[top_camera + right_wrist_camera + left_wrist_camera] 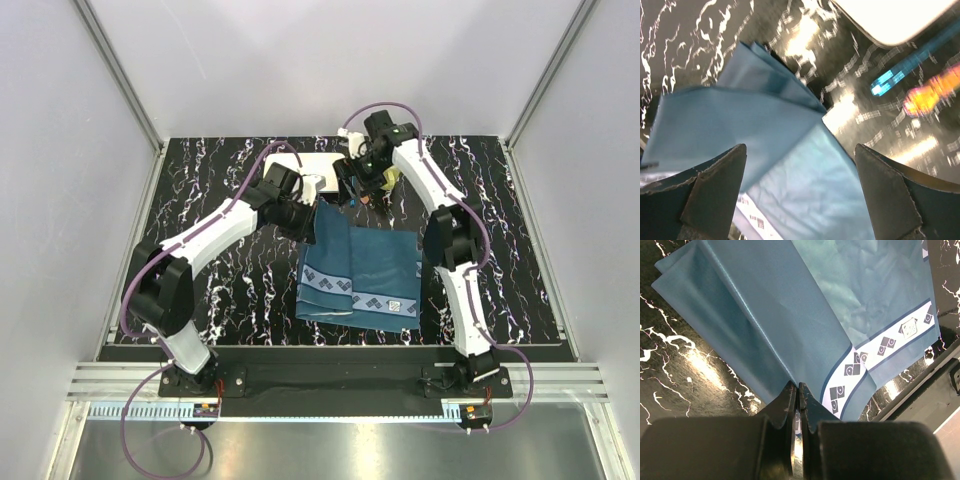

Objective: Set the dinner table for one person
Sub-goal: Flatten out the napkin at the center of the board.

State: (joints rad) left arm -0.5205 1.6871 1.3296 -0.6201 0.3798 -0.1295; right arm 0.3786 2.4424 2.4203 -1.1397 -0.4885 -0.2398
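Black marbled counter (220, 180) spans the whole work area ahead of both arm bases. Teal placemat (365, 275) sits mid-counter toward the near edge, partly flat and partly hoisted. Left gripper (798, 387) pressed together on a far-left corner of the cloth, just an edge of it at the fingertips, folds fanning away from it. Right gripper (800, 150) spread wide, holding nothing, hanging above the raised far part of the cloth. White plate (325, 165) at the far edge, just beyond both grippers; a blue and an orange item (892, 75) beside it, too blurred to name. Risks as I judge them: a pinch on more than one layer would leave the mat doubled over rather than opening flat. A one-corner pull could drag the whole mat askew across the counter. If the right gripper closes on the wrong fold, the two arms would work against each other. A sweep toward the far edge could knock the plate or the items beside it.
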